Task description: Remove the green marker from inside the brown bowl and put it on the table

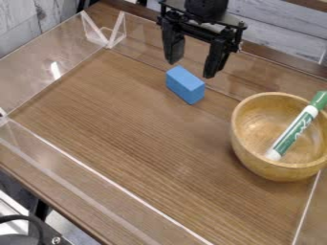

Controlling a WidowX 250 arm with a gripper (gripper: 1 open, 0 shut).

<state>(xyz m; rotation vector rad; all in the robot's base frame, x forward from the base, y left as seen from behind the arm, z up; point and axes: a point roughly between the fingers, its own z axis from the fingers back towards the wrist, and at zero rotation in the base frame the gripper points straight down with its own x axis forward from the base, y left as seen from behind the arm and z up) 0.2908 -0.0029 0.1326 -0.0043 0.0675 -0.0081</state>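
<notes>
The green marker (pixel 295 128), white-barrelled with a green label and cap, leans inside the brown bowl (pixel 254 151) at the right, its cap end resting over the far rim. My gripper (pixel 196 61) hangs open at the back of the table (pixel 141 144), pointing down, with nothing between its black fingers. It is well to the left of and behind the bowl, just above the blue block.
A blue block (pixel 185 84) lies on the tabletop right below the gripper. Low clear acrylic walls (pixel 76 182) edge the table, with a folded clear piece (pixel 102 33) at the back left.
</notes>
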